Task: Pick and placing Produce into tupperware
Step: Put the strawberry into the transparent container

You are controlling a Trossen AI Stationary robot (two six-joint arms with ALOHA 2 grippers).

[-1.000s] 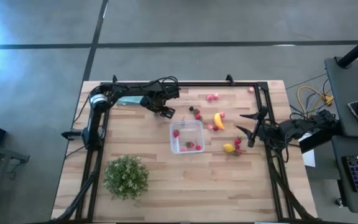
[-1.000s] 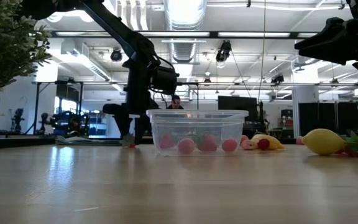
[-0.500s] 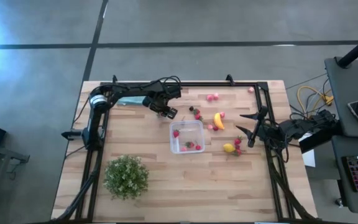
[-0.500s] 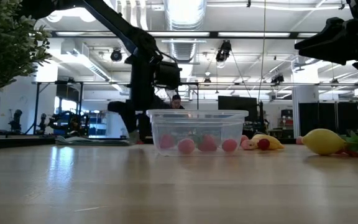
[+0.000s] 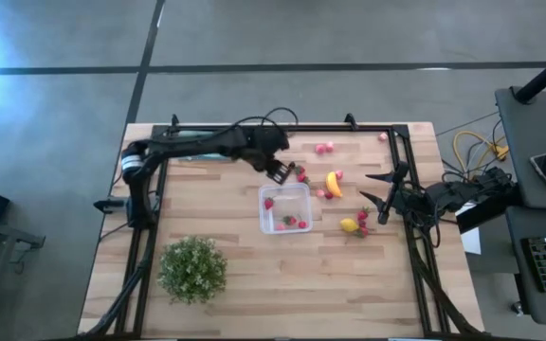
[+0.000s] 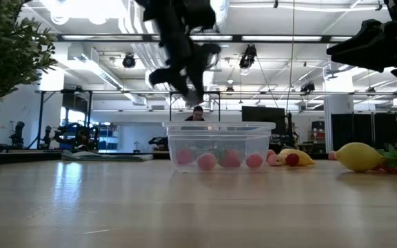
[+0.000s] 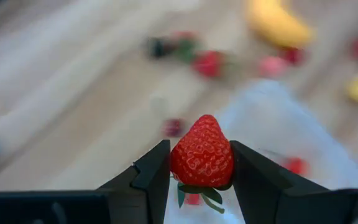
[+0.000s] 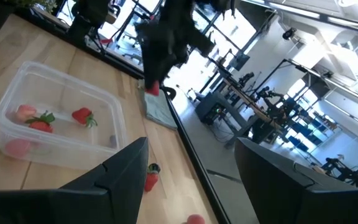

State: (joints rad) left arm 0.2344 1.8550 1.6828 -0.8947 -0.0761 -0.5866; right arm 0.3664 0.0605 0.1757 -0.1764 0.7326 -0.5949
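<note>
Since a second ago my left gripper has swung from the bench's far left toward the tupperware, lifted, jaws clamped on a red strawberry just above the container's far edge. Several berries already lie inside. My right gripper waits with jaws apart beside the lemon and banana.

You've got the left gripper over the far edge of the clear container with a few berries inside, banana and lemon beside it, right gripper parked near the lemon, plant at the near-left.
</note>
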